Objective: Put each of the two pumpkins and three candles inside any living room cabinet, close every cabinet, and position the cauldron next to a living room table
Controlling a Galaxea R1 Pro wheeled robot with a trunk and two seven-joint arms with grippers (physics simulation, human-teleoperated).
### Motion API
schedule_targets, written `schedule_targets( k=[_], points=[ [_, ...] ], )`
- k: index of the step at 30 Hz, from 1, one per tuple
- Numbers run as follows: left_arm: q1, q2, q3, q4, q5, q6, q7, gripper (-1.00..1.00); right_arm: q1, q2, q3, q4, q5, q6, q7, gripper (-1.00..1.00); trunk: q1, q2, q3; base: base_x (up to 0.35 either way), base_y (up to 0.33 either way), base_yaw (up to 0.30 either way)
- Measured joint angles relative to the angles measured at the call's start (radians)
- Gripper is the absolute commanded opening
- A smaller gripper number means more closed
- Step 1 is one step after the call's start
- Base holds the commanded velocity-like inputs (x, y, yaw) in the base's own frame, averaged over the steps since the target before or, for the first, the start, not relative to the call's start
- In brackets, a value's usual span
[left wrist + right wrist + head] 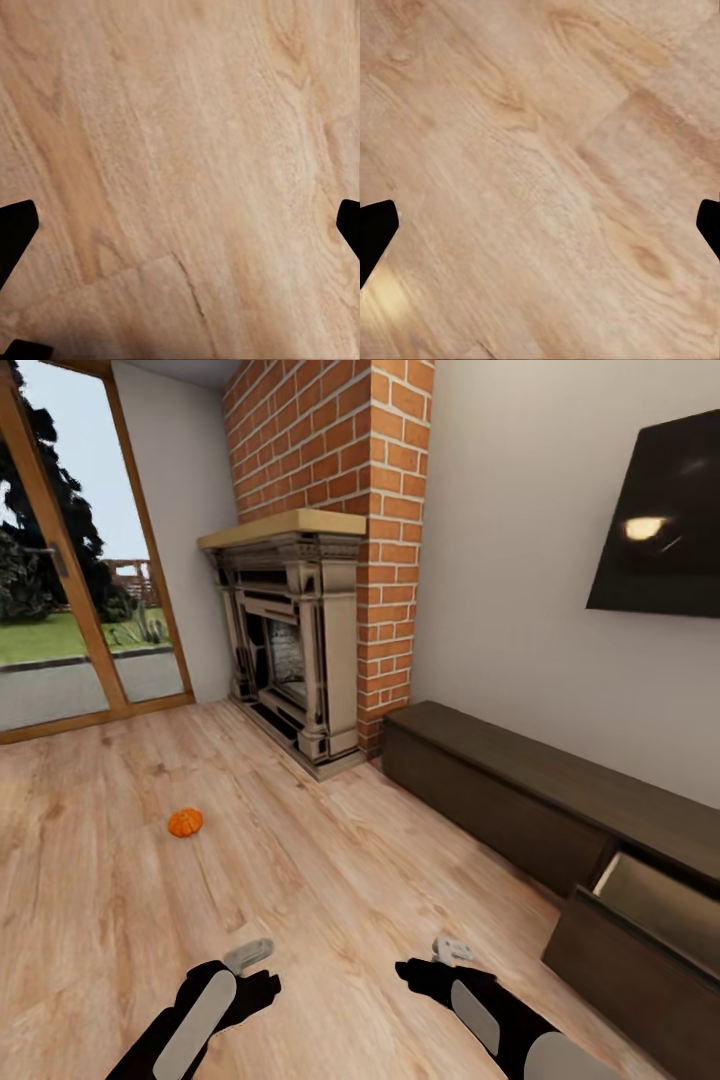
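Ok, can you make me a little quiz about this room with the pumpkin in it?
1. True or false: the pumpkin lies on the wooden floor.
2. The open drawer belongs to: A) the fireplace B) the cabinet C) the television
3. Fill in: both the left gripper and the right gripper are holding ____.

Key:
1. True; it sits alone in front of the fireplace.
2. B; the drawer is pulled out at the cabinet's near end.
3. Nothing; each wrist view has bare floor between wide-spread fingers.
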Motion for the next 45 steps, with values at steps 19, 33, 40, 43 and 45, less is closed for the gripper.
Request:
schedule_targets(
  k=[19,33,40,43,45],
  points=[
    [0.0,-0.001,0.0,0.0,0.0,-0.001,0.0,1.0,0.0,0.0,0.002,0.0,0.001,-0.003,0.002,1.0,0.0,0.0,-0.008,0.264,0.252,0.112],
    [0.0,0.0,0.0,0.0,0.001,-0.001,0.0,1.0,0.0,0.0,0.001,0.0,0.002,-0.003,-0.002,1.0,0.0,0.0,-0.006,0.255,0.246,0.262],
    [0.0,0.0,0.0,0.0,0.002,-0.002,0.0,1.0,0.0,0.0,0.001,0.0,0.002,-0.016,-0.002,1.0,0.0,0.0,-0.006,0.041,0.046,0.274],
    [0.0,0.0,0.0,0.0,0.002,-0.002,0.0,1.0,0.0,0.0,0.001,0.0,0.002,-0.017,-0.002,1.0,0.0,0.0,-0.006,0.005,0.005,0.275],
    [0.0,0.0,0.0,0.0,0.002,-0.001,0.0,1.0,0.0,0.0,0.001,0.0,0.002,-0.017,-0.002,1.0,0.0,0.0,-0.006,0.001,0.002,0.275]
  ],
)
